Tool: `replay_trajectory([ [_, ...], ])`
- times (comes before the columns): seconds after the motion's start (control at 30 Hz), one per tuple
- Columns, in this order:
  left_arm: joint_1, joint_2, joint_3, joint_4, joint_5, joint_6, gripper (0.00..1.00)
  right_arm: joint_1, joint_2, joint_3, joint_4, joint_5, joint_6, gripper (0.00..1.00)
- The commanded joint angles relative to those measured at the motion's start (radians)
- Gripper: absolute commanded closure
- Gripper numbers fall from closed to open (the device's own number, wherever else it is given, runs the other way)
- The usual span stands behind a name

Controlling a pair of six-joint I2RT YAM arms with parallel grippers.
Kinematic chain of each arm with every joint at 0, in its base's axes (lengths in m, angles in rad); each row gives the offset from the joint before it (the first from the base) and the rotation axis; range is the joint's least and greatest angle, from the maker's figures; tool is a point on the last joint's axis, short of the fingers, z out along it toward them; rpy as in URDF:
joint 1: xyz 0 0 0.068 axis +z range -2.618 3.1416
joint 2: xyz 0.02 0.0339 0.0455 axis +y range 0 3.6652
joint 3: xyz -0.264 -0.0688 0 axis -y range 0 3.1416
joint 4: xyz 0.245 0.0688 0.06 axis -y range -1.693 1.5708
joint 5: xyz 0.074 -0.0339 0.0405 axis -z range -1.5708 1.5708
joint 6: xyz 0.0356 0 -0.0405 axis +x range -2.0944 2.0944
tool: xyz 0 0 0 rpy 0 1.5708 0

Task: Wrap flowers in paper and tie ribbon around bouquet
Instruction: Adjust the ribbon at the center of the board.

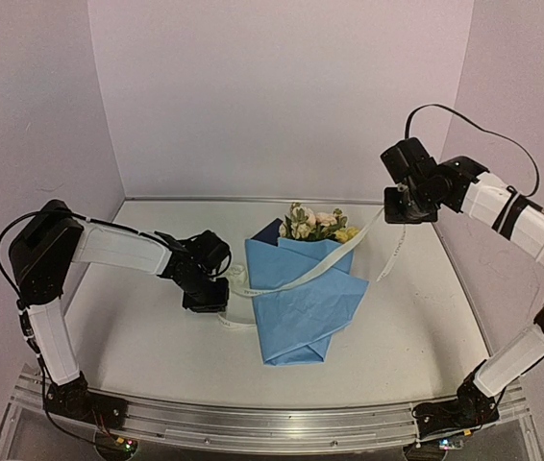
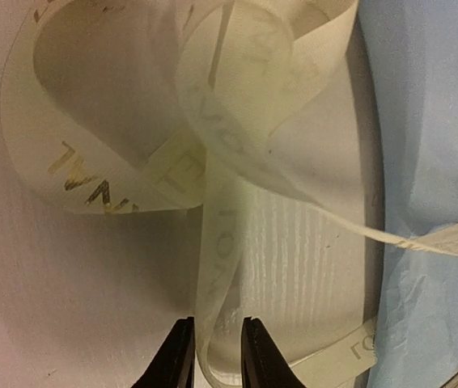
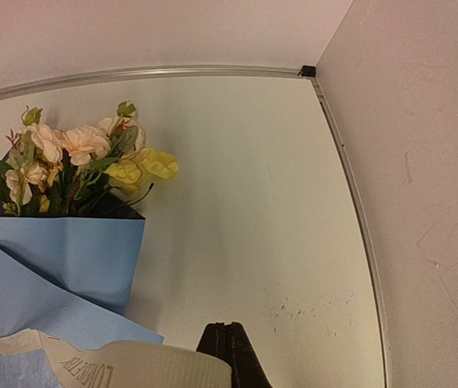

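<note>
Paper (image 1: 301, 307), light blue, wrapped around flowers (image 1: 315, 223), lies mid-table with the blooms toward the far wall. Left gripper (image 1: 207, 302), just beside it, is open around a ribbon (image 1: 320, 264) loop. Ribbon crosses the wrap diagonally and rises to right gripper (image 1: 394, 213), clamped on it.

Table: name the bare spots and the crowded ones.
Bare: the table right of the paper up to the right rim, and the near strip before the arm bases. Crowded: between the left tool and the paper, where ribbon loops.
</note>
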Motion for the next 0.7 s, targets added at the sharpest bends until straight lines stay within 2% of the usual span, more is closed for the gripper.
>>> replay_trajectory([
  [0.0, 0.003, -0.025, -0.009, -0.063, -0.14, -0.02, 0.94, -0.038, -0.056, 0.011, -0.006, 0.033, 0.01, 1.0],
  [0.07, 0.012, -0.075, -0.025, -0.09, -0.206, -0.032, 0.99, -0.057, -0.068, 0.008, -0.006, 0.032, 0.012, 1.0],
  [0.27, 0.134, -0.297, -0.018, -0.211, -0.4, -0.052, 1.0, -0.104, -0.118, 0.002, -0.032, 0.071, 0.023, 1.0],
  [0.4, 0.255, -0.495, 0.007, -0.277, -0.56, -0.034, 1.0, -0.126, -0.17, 0.003, -0.093, 0.208, 0.015, 1.0],
  [0.53, 0.312, -0.66, 0.039, -0.313, -0.699, -0.003, 1.0, -0.153, -0.224, 0.004, -0.166, 0.308, 0.01, 1.0],
  [0.67, 0.35, -0.751, 0.047, -0.338, -0.757, 0.023, 1.0, -0.163, -0.28, -0.029, -0.242, 0.353, 0.023, 1.0],
])
